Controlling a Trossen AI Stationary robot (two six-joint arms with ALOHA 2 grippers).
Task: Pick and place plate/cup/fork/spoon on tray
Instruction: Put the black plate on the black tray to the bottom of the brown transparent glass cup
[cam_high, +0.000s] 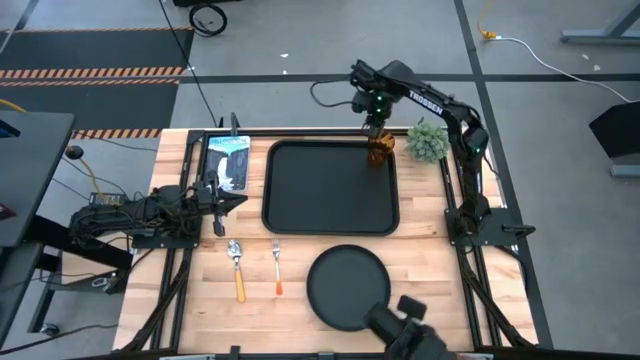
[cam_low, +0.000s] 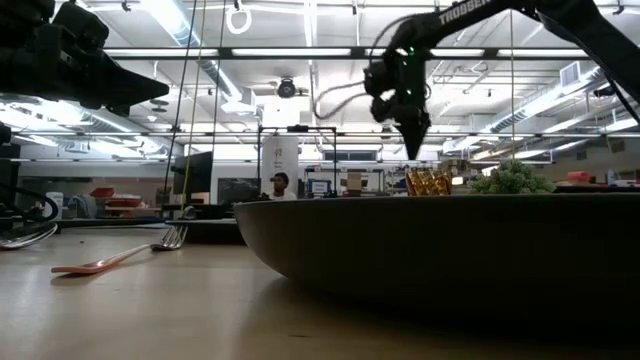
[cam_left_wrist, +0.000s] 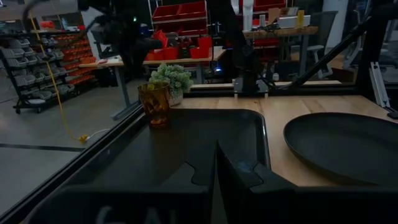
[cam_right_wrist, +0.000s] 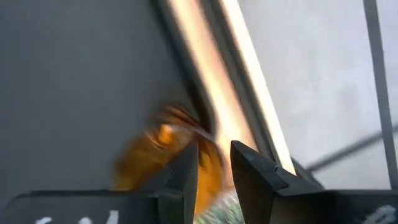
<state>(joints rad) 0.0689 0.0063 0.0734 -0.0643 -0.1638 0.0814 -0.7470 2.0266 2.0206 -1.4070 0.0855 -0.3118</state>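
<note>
The amber cup (cam_high: 381, 149) stands upright on its base in the far right corner of the black tray (cam_high: 330, 215); it also shows in the low view (cam_low: 430, 181) and the left wrist view (cam_left_wrist: 154, 104). My right gripper (cam_low: 414, 148) hangs just above the cup, clear of it, its fingers a narrow gap apart (cam_right_wrist: 214, 167). The round black plate (cam_high: 347, 287) lies on the table near the front edge. The spoon (cam_high: 237, 266) and the fork (cam_high: 277, 269) lie side by side left of the plate. My left gripper (cam_high: 228, 200) waits, shut, left of the tray.
A small green potted plant (cam_high: 428, 141) stands just right of the tray's far right corner, close to the cup. A blue-and-white packet (cam_high: 229, 161) lies left of the tray. A person (cam_low: 281, 185) shows far off in the room behind.
</note>
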